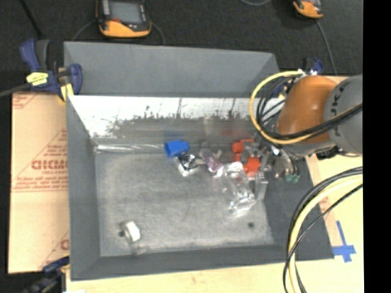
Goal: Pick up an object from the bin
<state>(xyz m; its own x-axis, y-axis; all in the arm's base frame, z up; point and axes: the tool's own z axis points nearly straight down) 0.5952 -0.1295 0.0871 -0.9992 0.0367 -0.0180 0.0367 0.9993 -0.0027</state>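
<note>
Though the arm's wrist is low at the right side of the bin (153, 207), w/ the jaws among a small heap there, can't tell if they're open or closed, or gripping anything. Nearest: a red piece (249, 162) just beside them, and a clear crumpled plastic thing (237, 191) below-left. Blue block (176, 147) & white bit (130, 231) lie well apart. My read: pick not done yet, since grasp is unconfirmed and lift is left to do.

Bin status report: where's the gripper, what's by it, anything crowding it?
Gripper at the bin right side, beside clear crinkly scraps and a red piece. Blue block off left. White piece alone, front-left corner.
</note>
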